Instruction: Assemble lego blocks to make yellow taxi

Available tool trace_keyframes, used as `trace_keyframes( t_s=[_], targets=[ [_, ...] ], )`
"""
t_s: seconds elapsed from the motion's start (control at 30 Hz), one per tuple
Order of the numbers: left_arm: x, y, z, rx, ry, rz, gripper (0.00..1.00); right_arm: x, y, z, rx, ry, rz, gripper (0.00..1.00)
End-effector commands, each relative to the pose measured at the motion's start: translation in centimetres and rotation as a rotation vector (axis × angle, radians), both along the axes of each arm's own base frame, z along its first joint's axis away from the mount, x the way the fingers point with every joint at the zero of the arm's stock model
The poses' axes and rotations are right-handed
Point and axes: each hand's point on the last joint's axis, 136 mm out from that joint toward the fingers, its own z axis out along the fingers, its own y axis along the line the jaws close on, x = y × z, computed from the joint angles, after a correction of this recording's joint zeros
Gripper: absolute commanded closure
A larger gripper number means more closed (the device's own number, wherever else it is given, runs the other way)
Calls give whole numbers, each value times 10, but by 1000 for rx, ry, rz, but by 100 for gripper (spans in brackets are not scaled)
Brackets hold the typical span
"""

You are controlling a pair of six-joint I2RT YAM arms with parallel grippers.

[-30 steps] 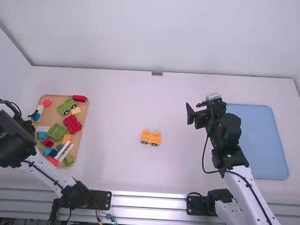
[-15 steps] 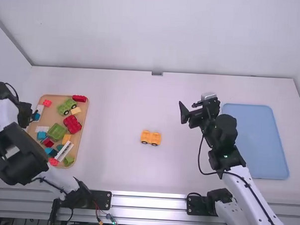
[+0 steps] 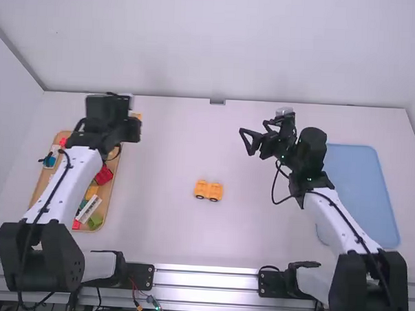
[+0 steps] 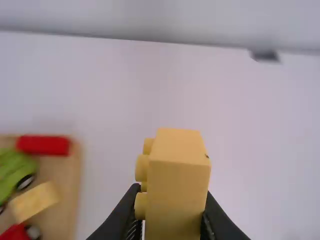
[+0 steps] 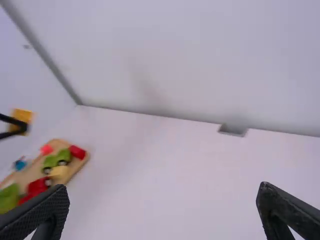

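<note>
On the open middle of the table sits the yellow wheeled base [image 3: 209, 191], upright, its long axis running left to right, wheels along the side facing the arms. Your left gripper [image 4: 172, 210] is closed around a yellow studded block [image 4: 177, 185], up near the far end of the wooden tray [image 4: 70, 200]. From there the base lies to the right and back toward the arm mounts, so a carry would go diagonally that way. Your right gripper [image 5: 164, 200] has its fingers wide apart with nothing between them; it is the nearer of the two, and the base lies to its left and closer to the mounts.

The block's studs point sideways in your grip, so you'll probably need to roll it studs-up and match its length to the base before pressing down. Pressing off-line could skid the wheels.
</note>
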Motion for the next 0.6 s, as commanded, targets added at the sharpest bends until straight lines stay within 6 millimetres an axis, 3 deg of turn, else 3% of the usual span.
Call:
trace_keyframes(
  t_s=[0.0, 0.1, 0.2, 0.37, 0.57],
  targets=[
    [-7, -45, 6, 167, -62, -272, 98, -16, 28, 14, 103, 41, 238, 1],
    [-16, -95, 5, 249, -93, -473, 98, -9, 38, 7, 154, 100, 326, 1],
    [-22, -123, 6, 278, -122, -570, 98, -8, 45, -2, 182, 157, 396, 1],
    [-30, -160, 12, 273, -170, -656, 98, -12, 61, -15, 222, 242, 518, 1],
    [-27, -180, 9, 275, -195, -690, 99, -20, 81, -16, 217, 253, 573, 3]
  ],
)
